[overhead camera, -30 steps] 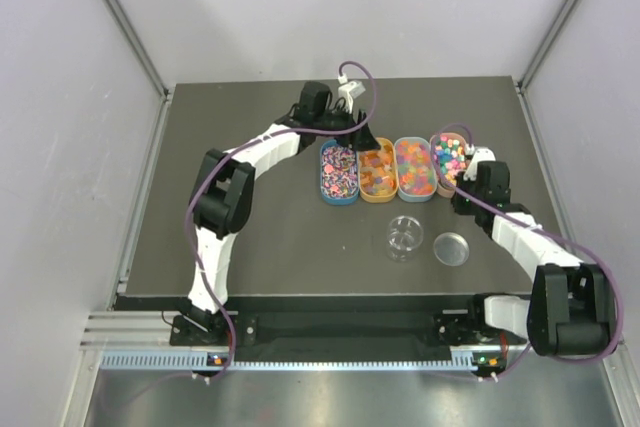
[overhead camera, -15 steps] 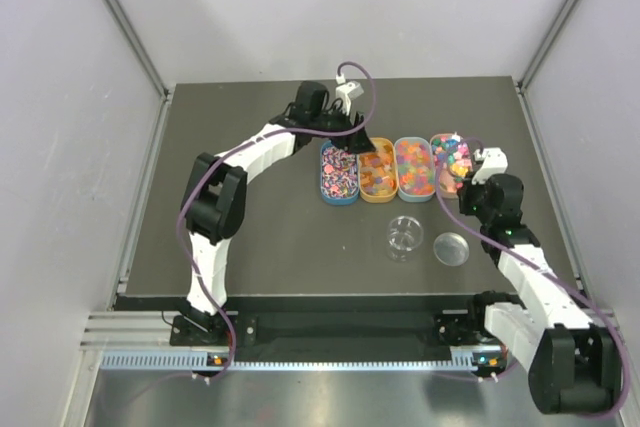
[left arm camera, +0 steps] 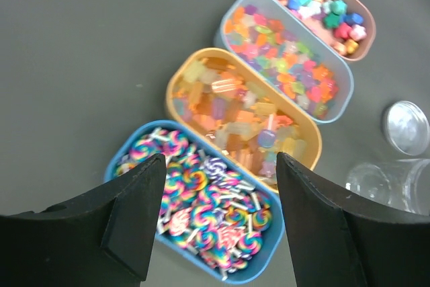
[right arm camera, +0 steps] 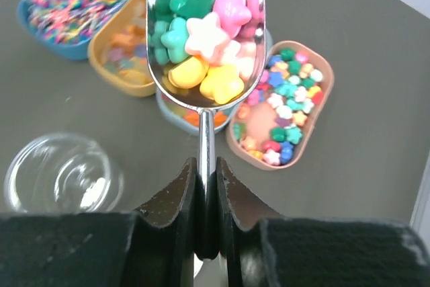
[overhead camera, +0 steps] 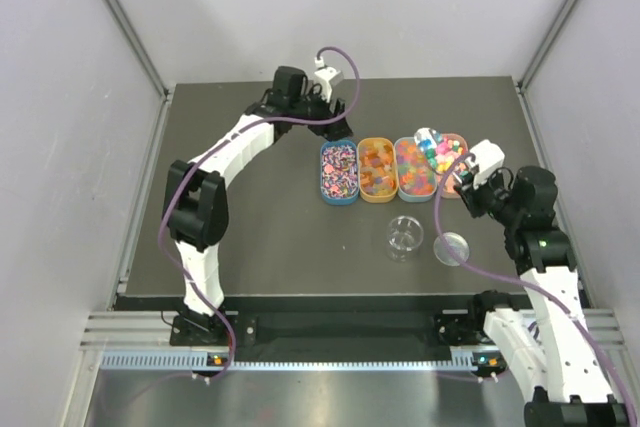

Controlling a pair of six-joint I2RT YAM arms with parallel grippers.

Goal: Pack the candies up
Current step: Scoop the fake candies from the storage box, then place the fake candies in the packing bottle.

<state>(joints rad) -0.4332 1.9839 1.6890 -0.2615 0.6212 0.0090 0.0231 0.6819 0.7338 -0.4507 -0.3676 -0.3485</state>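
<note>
Four trays [overhead camera: 340, 201] of candies [overhead camera: 338, 169] sit beyond the jar [overhead camera: 403, 236].

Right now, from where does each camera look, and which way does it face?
Top camera: fixed above and behind the bases, facing down on the table; the left arm and right arm show.
Left wrist camera: on the left arm, facing down at the trays; the open left gripper frames the view.
Right wrist camera: on the right arm, facing forward and down along the right gripper, shut on the scoop of candies.
Shared: all three show the jar.
</note>
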